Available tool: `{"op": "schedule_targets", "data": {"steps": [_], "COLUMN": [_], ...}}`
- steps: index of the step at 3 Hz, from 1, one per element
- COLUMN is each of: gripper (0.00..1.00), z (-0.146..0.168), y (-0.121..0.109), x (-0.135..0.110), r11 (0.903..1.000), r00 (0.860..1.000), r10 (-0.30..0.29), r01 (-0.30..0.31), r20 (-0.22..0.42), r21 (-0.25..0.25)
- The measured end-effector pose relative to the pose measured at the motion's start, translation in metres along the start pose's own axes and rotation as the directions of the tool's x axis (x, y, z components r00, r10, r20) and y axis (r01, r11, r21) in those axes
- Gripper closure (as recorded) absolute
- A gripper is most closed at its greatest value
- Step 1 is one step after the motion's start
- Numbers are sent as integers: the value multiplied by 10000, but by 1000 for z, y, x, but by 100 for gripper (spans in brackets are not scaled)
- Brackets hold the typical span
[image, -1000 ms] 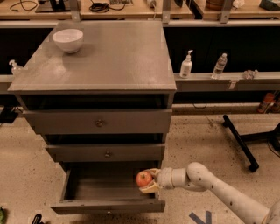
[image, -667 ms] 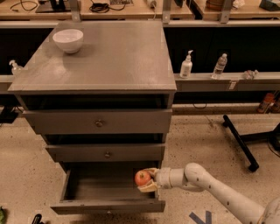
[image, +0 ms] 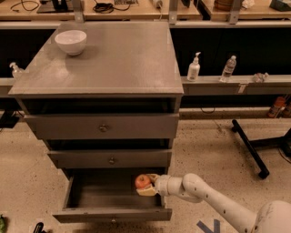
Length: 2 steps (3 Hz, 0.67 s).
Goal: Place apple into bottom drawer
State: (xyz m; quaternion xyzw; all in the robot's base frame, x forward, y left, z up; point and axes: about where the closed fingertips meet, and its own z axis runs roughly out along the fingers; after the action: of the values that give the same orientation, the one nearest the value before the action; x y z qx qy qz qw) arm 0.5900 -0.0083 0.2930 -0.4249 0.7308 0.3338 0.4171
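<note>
While above drawer [image: 111, 214], gripper [image: 148, 184] carried apple [image: 142, 181] left.

Robotics lab (workbenches [image: 136, 11], cables [image: 105, 6]): tool [image: 148, 185] over bottom drawer [image: 111, 214].

Three drawers [image: 103, 128], one apple [image: 142, 181], one bowl [image: 71, 42], one hand [image: 146, 184] over bottom drawer [image: 111, 214]

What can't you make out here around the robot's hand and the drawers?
Camera view:
- Bottom drawer floor at right: hidden behind the apple and the gripper holding it at the drawer's right end.
- Top drawer and middle drawer contents: closed fronts hide them.
- Arm, far end: cut off by the lower right edge.
- Pump bottle label: too small.
</note>
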Motion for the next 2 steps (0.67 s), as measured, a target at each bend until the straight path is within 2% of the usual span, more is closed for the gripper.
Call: {"op": "schedule_targets", "data": {"steps": [1, 2], "gripper": [100, 100], "z": [2, 13], "y": [-2, -8], "x": [1, 18], "r11": [9999, 10000], "r00": [10000, 9998], "r10": [77, 34], "r01": [-77, -33], "r20": [6, -189], "r21": [83, 72]}}
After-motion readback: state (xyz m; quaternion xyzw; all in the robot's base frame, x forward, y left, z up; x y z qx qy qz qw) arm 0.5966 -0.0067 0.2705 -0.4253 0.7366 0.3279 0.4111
